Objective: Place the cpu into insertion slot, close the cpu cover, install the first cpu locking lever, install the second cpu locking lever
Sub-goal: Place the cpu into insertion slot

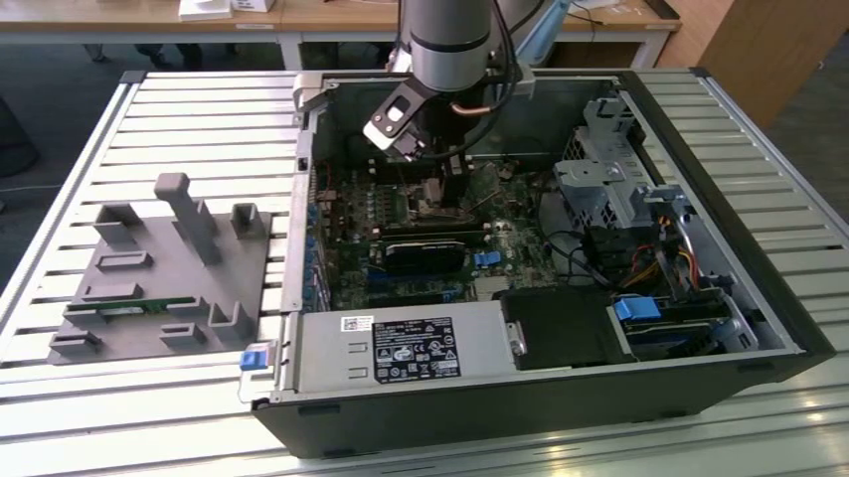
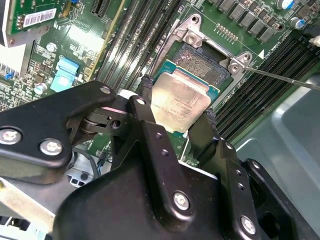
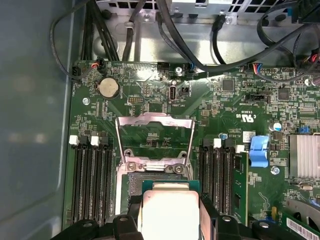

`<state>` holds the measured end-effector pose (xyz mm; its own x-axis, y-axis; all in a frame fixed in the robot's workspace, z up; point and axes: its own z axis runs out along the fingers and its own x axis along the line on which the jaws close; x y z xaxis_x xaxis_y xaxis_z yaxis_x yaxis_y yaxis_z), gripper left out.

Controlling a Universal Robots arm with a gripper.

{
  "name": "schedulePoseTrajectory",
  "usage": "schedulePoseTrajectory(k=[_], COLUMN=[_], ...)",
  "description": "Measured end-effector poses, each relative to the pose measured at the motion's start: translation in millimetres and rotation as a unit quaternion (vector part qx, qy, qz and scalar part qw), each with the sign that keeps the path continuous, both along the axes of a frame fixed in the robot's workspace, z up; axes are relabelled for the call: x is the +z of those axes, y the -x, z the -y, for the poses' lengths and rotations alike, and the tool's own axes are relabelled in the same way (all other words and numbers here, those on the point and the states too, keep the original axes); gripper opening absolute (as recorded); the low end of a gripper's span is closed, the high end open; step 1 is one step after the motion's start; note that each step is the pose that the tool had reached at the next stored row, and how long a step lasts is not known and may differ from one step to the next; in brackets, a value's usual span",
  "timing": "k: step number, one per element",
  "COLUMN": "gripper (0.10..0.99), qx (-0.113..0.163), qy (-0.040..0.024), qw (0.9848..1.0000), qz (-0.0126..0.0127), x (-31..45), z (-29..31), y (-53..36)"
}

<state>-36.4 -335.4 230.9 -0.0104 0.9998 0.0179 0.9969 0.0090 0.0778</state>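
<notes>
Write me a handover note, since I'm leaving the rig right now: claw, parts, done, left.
Claw: shut on the cpu, fingers on two opposite edges.
Cpu: held partly over the open socket, not seated.
Cover: flipped open at the socket.
Done: cpu gripped and at the socket.
Left: seating the cpu, closing the cover, both levers; one lever stands free.

An open black computer case [image 1: 531,422] lies on a slatted metal table [image 1: 199,109], mid-frame in the exterior view. At the exterior view's left, a grey fixture block [image 1: 159,288] with upright pegs rests on the slats. A silver power supply [image 1: 398,350] sits in the case's lower-left corner, with a blue clip [image 1: 253,358] just beside it. In the first wrist view, the green motherboard [image 3: 220,110] carries a coin cell battery [image 3: 108,88], black memory slots [image 3: 92,180] and a finned heatsink [image 3: 304,156].
</notes>
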Motion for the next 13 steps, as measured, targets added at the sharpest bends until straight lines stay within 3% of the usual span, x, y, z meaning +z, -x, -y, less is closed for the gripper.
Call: schedulePoseTrajectory(k=[13], gripper=[0.537], qx=[0.0], qy=[0.0004], qw=[1.0], qz=[0.0], x=[-1.8], z=[-0.5], y=[-0.2])
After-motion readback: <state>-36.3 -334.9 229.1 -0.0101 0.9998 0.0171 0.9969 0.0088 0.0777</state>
